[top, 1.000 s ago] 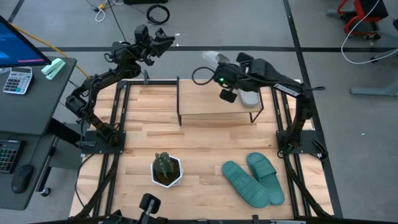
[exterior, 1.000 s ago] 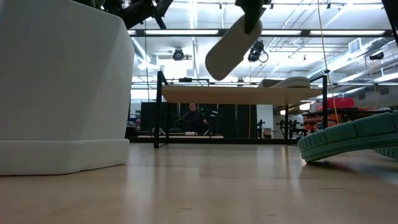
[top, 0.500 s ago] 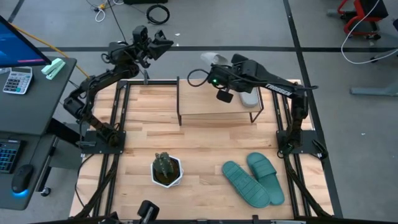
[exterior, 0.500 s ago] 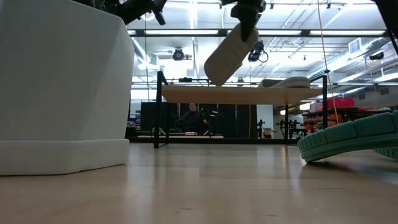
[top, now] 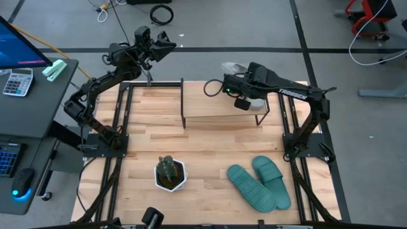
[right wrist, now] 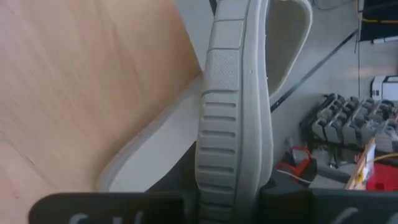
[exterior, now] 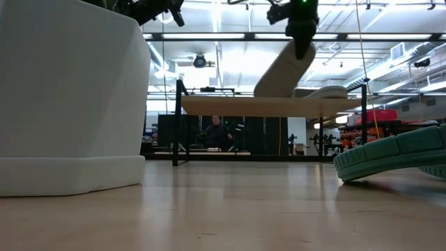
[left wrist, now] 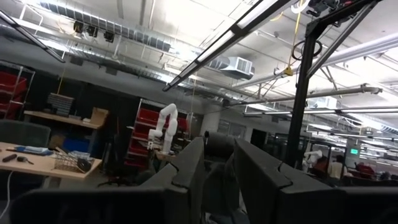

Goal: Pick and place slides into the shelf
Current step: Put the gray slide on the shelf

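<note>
My right gripper (top: 245,90) hovers over the right half of the shelf (top: 210,109), shut on a light grey slide (exterior: 284,70) that slants above the plank top (exterior: 237,106). The other grey slide (exterior: 327,91) lies flat on the plank's right end, partly under my arm in the high view. The teal pair (top: 261,181) lies on its soles on the table, near the right front corner. My left gripper (top: 157,46) is raised beyond the table's far left corner, open and touching nothing. My right gripper pinches the grey slide between its two fingers, across the thick ribbed sole rim (right wrist: 233,143), which shows edge-on in the wrist view. The fingers come from above (exterior: 301,38). The slide hangs tilted below them; whether its lower end (exterior: 266,89) touches the plank, I cannot tell.
A small plant in a white pot (top: 170,173) stands at the table's near middle and fills the left of the low view (exterior: 70,97). Bare wood lies between the shelf and the pot. A desk with a calculator (top: 18,81) stands off the table's left side.
My right gripper has carried the grey slide toward the table's right, along the shelf and closer to the slide lying there. The held slide stays tilted, and its lower end has come down nearer the plank.
</note>
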